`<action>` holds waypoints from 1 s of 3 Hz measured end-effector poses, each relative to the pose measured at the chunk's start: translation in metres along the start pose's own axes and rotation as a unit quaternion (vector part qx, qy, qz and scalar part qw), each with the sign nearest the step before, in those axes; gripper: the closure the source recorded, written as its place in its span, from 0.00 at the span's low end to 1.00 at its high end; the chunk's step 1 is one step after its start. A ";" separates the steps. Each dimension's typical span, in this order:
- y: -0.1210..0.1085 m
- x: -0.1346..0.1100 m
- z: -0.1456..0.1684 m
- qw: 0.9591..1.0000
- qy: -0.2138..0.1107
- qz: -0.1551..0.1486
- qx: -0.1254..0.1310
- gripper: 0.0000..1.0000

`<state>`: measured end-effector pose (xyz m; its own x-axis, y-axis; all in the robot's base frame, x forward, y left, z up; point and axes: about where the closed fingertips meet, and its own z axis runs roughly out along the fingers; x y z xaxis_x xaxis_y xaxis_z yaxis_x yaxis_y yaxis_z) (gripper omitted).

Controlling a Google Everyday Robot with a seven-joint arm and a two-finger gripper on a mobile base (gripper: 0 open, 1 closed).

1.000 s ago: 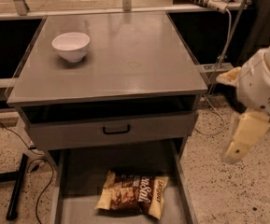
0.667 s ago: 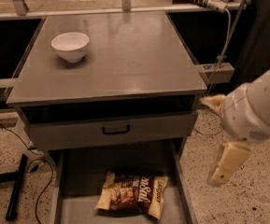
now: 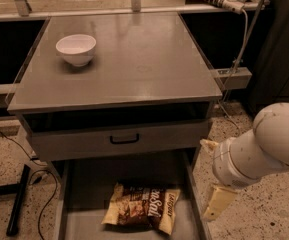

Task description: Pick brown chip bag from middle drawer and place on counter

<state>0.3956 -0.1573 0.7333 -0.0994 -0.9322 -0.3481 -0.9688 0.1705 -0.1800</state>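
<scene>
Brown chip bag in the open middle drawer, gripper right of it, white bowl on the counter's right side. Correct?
One error: camera view shows the white bowl on the left side of the counter. The brown chip bag is in the middle drawer, gripper right of it.

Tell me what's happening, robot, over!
Pincer open, empty, right of the middle drawer. Brown chip bag lies in drawer, untouched. Nothing on top of it.

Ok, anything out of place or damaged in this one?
Nothing stands out. The brown chip bag lies intact, slightly skewed, in the open middle drawer; the white bowl sits upright on the counter; the hand hangs open beside the drawer, holding nothing.
</scene>
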 end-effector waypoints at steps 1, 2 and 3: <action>0.000 0.000 0.000 1.000 0.000 0.000 0.000 0.00; 0.001 0.010 0.032 1.000 -0.011 0.014 -0.007 0.00; 0.005 0.026 0.094 0.999 -0.039 0.018 -0.019 0.00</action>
<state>0.4095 -0.1505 0.6364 -0.1184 -0.8972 -0.4255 -0.9727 0.1910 -0.1321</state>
